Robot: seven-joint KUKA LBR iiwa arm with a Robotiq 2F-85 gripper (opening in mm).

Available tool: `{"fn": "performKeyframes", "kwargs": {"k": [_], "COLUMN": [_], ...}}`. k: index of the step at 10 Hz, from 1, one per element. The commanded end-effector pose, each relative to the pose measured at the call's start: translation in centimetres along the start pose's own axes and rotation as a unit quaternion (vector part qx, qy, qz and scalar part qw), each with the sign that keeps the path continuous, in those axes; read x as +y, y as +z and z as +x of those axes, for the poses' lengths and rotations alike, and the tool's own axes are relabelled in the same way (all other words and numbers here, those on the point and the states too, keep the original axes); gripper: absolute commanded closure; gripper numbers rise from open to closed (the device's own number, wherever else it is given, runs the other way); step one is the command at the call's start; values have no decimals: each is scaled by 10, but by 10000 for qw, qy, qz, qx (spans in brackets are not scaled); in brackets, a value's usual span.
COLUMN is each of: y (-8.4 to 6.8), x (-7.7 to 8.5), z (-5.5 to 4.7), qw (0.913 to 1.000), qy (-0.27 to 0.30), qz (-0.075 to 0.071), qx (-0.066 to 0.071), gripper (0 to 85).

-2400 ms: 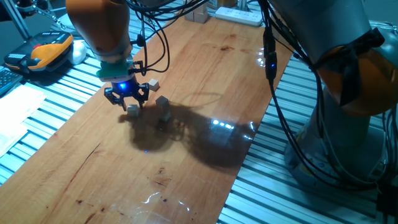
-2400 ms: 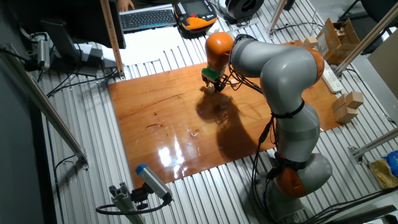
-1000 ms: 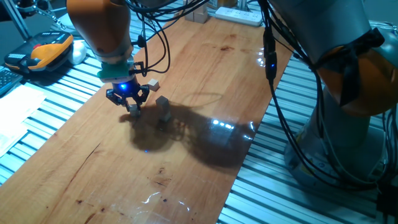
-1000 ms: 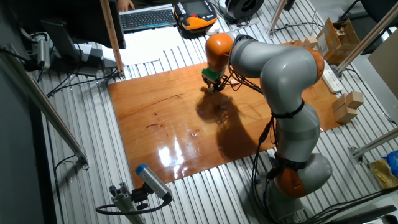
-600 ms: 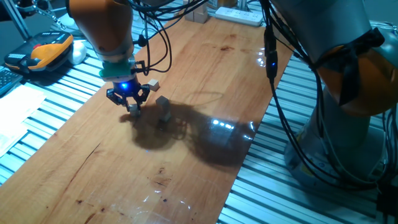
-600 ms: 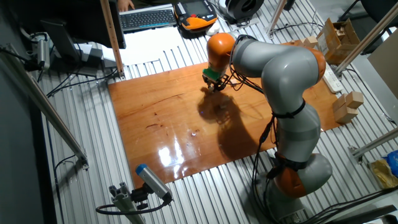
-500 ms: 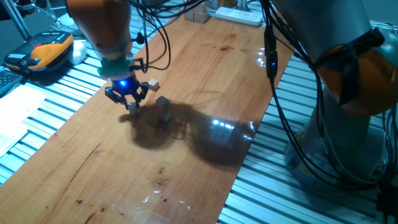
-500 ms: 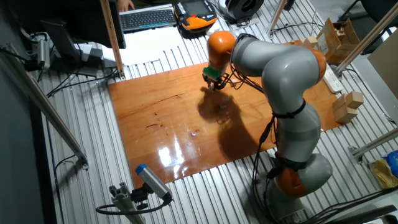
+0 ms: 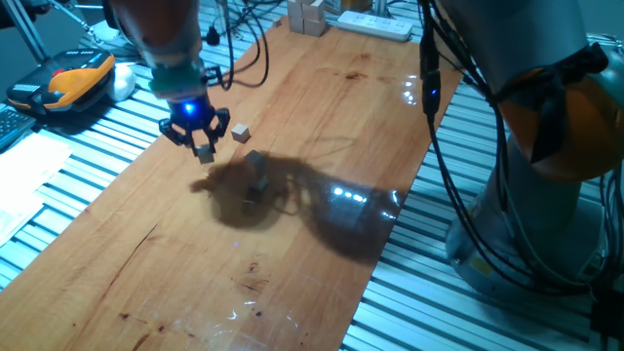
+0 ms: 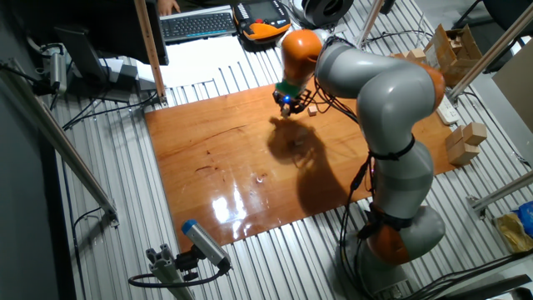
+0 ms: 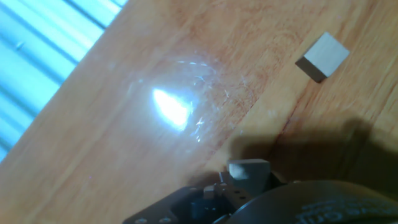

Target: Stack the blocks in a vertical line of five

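My gripper hangs above the left part of the wooden board, shut on one small pale block. The hand view has that block pinched between the dark fingers at the bottom of the frame. Another block lies loose on the board just right of the gripper; from the hand it is the block at the upper right. Further right stands a short stack of blocks in the arm's shadow. In the other fixed view the gripper sits near the board's far edge.
Larger wooden blocks and a white power strip lie at the board's far end. An orange device rests on the slatted metal table to the left. Cables hang from the arm over the board. More big wooden blocks stand off the board.
The gripper closed on a block lying on the board, then rose and shifted a little up and left, lifting the block off the surface. The loose block and the stack stayed put.
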State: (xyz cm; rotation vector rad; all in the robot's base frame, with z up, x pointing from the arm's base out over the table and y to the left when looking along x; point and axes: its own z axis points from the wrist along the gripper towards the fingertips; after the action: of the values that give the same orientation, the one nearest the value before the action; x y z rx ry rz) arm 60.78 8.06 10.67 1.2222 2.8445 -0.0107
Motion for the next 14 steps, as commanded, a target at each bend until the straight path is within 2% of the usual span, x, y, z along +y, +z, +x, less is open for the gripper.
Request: {"fn": "performKeyframes", "kwargs": {"k": [1,4,5,6,8,10,11,14], "y": [-8,-26,-32,-38,-50,-52,-51,-39], "x": [-2,-8,-12,-16,-24,-26,-29,-41], "z": [2,6,7,7,11,15,16,15], "qw": [9992,9937,9910,9876,9777,9707,9684,9661], "qy": [-411,-1121,-1341,-1568,-2096,-2396,-2485,-2580], "qz": [3,25,-35,-67,-26,157,186,117], "qx": [6,3,33,87,116,34,8,-58], "gripper": [850,850,850,850,850,850,850,850]}}
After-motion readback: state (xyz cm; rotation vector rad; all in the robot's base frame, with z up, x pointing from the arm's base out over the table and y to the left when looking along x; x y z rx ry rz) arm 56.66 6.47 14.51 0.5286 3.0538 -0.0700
